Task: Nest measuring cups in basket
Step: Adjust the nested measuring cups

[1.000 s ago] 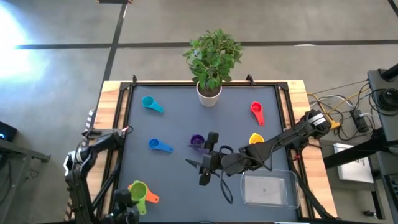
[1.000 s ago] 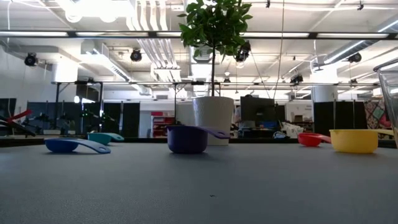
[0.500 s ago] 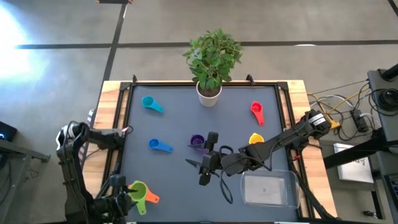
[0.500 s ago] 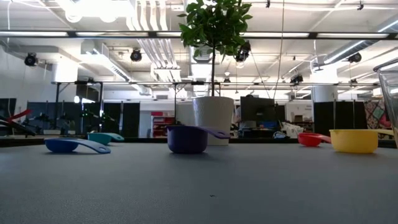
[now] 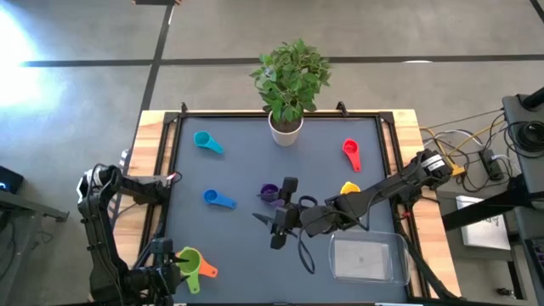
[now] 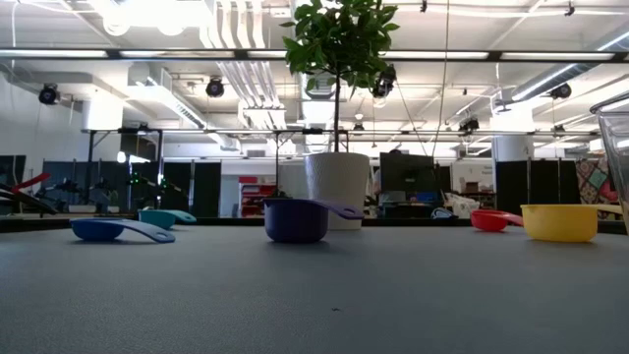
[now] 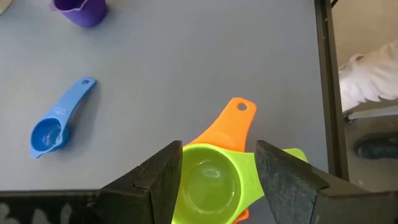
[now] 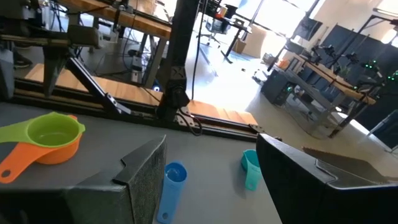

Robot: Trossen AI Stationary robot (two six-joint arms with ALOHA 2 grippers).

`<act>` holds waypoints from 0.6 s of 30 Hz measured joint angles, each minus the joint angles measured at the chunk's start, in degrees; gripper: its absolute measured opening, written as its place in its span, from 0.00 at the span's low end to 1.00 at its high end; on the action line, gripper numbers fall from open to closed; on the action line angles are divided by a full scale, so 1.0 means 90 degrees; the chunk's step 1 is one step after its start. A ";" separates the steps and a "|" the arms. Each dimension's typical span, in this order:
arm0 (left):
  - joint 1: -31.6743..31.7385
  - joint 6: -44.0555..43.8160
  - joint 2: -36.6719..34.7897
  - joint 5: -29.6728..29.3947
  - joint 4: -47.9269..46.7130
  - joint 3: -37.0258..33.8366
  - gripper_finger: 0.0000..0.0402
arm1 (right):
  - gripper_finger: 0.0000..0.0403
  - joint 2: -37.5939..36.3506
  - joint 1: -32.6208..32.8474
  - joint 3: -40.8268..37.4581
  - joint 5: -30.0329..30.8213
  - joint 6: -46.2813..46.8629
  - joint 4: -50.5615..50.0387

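Note:
A green measuring cup (image 7: pixel 208 183) sits nested in an orange one (image 7: pixel 233 121) at the table's near left. My left gripper (image 7: pixel 219 146) hangs open over them, one finger on either side of the green cup; I see no touch. The teal (image 5: pixel 204 140), blue (image 5: pixel 217 199), purple (image 5: pixel 269 193), red (image 5: pixel 351 153) and yellow (image 5: pixel 350 189) cups lie scattered on the grey mat. My right gripper (image 5: pixel 270 231) is held level and open above the table's middle, just near of the purple cup. The clear basket (image 5: pixel 365 257) stands at the near right.
A white pot (image 5: pixel 286 127) with a leafy plant stands at the far middle of the table. The right arm (image 5: pixel 382 191) stretches across from the right edge, over the yellow cup and the basket's far side. A raised black frame (image 5: pixel 170 170) borders the mat.
My left arm has folded back at the elbow, and its gripper has shifted a little toward the table's far-left over the green and orange cups, tipping as it went; for the last half second it has kept still. No cup has moved.

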 joint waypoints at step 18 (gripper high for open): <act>0.0010 0.0001 0.0002 -0.0320 0.0009 -0.0039 0.40 | 0.59 0.0000 -0.0007 -0.0002 0.0000 -0.0070 0.0002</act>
